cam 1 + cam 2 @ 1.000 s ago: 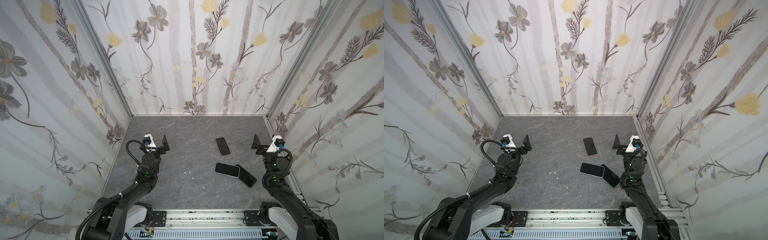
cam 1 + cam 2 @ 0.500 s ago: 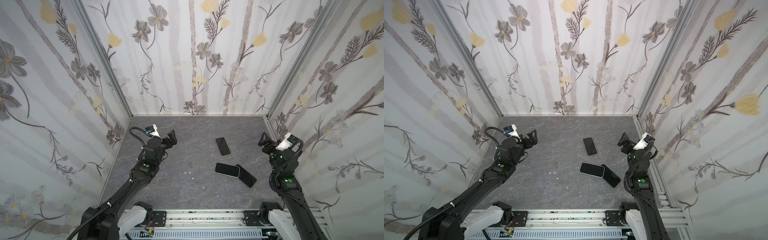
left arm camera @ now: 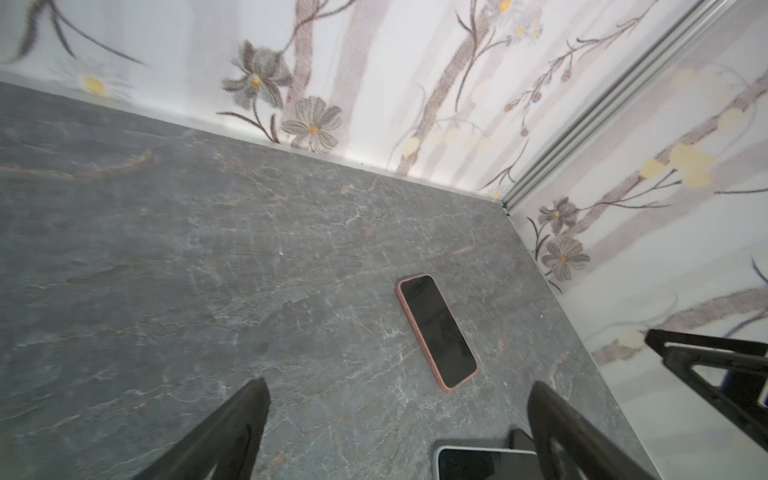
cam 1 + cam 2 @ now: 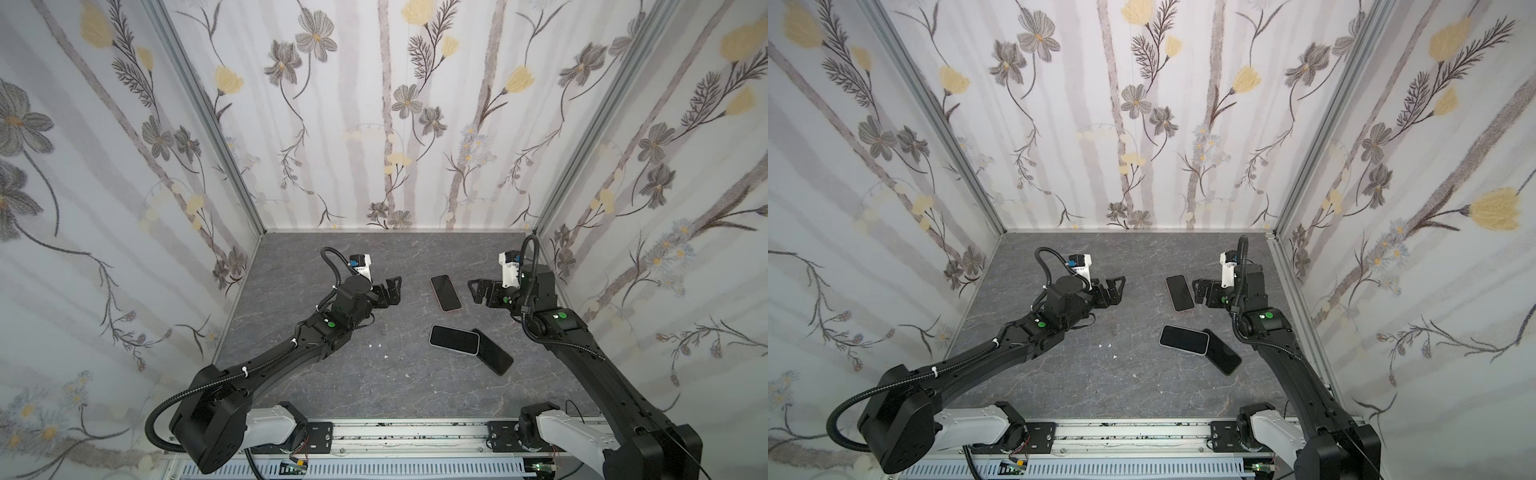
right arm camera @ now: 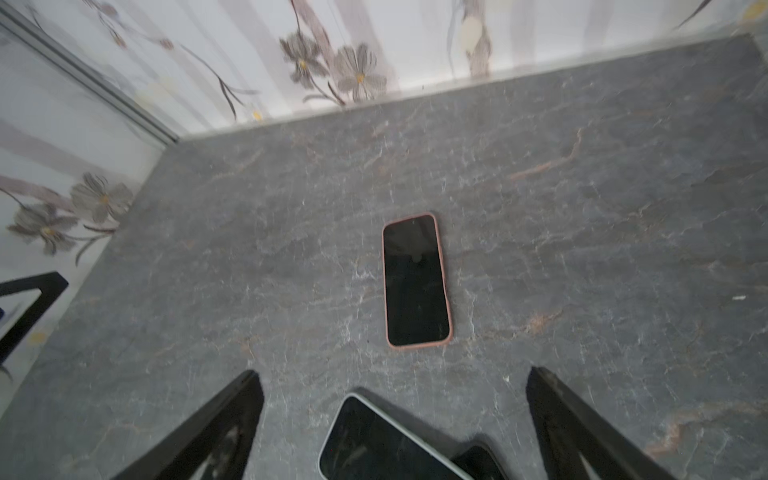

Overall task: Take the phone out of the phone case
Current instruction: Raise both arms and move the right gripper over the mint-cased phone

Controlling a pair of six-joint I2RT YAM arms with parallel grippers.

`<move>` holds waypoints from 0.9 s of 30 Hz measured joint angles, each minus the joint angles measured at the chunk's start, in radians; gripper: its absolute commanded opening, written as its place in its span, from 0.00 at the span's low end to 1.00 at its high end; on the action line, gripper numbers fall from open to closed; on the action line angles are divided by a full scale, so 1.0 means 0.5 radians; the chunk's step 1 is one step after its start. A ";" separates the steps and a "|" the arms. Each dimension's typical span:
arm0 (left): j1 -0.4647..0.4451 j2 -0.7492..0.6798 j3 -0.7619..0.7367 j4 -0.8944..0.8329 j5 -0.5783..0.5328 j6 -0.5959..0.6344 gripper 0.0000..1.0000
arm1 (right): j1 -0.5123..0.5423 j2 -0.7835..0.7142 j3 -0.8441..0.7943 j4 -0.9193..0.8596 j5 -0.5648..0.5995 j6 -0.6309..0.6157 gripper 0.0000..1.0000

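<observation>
A phone in a pink phone case (image 4: pixel 445 293) (image 4: pixel 1179 292) lies screen up on the grey floor, mid-right. My left gripper (image 4: pixel 392 291) (image 4: pixel 1115 289) hovers open to its left, and my right gripper (image 4: pixel 476 291) (image 4: pixel 1198 291) hovers open close to its right edge. Neither touches it. Both wrist views show the pink-cased phone (image 3: pixel 437 331) (image 5: pixel 416 280) ahead of empty, wide-spread jaws (image 3: pixel 397 384) (image 5: pixel 392 372). Nearer the front lies a second phone in a pale case (image 4: pixel 454 340) (image 5: pixel 374 444), one end resting on a black phone (image 4: pixel 492 357).
Flowered walls (image 4: pixel 386 124) close in the floor on three sides, and the right wall stands close behind the right arm. A metal rail (image 4: pixel 415 432) runs along the front edge. Small white specks (image 4: pixel 376 345) lie on the floor left of the pale-cased phone.
Both arms have swung in from the side walls toward the middle, and both grippers now flank the pink-cased phone. Both grippers stayed open. The phones have not moved.
</observation>
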 measured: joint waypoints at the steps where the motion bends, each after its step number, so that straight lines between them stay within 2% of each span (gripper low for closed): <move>1: 0.000 0.024 -0.001 -0.009 0.031 -0.014 1.00 | 0.027 0.065 0.037 -0.066 0.014 -0.014 0.98; 7: -0.005 0.039 -0.035 0.001 0.143 -0.109 1.00 | 0.200 0.438 0.216 -0.370 0.028 -0.101 0.97; 14: 0.013 -0.050 -0.095 0.022 0.156 -0.140 1.00 | 0.282 0.809 0.298 -0.442 -0.007 -0.183 0.96; 18: 0.026 -0.066 -0.118 0.026 0.204 -0.152 1.00 | 0.362 0.946 0.355 -0.467 -0.061 -0.259 0.97; 27: 0.175 -0.200 -0.209 0.081 0.293 -0.215 1.00 | 0.492 1.218 0.525 -0.565 -0.011 -0.462 1.00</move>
